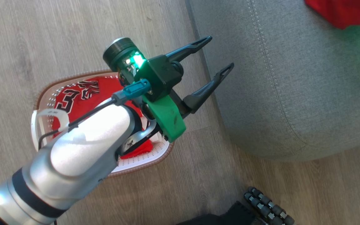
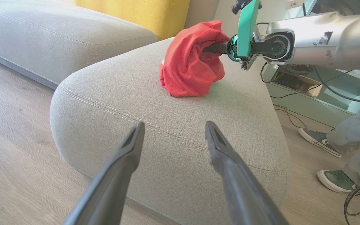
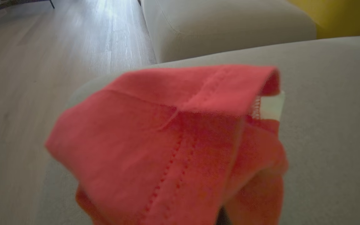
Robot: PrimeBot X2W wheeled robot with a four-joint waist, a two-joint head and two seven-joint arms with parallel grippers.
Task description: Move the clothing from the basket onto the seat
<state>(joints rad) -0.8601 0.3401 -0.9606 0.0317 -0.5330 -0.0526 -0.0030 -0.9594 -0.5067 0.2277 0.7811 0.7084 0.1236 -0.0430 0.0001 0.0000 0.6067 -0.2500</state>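
Note:
The white basket (image 1: 73, 78) with its brown rim stands on the wood floor, and the red jersey (image 1: 83, 93) with black-and-white numerals lies in it. My left gripper (image 1: 220, 52) hovers open and empty above the basket's right side, its fingers pointing at the grey seat (image 1: 292, 87). In the left wrist view the left gripper (image 2: 174, 125) faces the seat's (image 2: 167, 109) rounded corner. The plain red garment (image 2: 189, 62) rests bunched on the seat, and my right gripper (image 2: 216, 48) is buried in its top, closed on the cloth. Red fabric (image 3: 173, 134) drapes over the right fingers.
A person's legs and grey shoes (image 2: 320, 142) stand right of the seat, near cables on the floor. A second grey cushion (image 2: 58, 37) and a yellow cushion (image 2: 136, 12) lie behind. My base's black rollers (image 1: 267, 206) sit near the seat's front.

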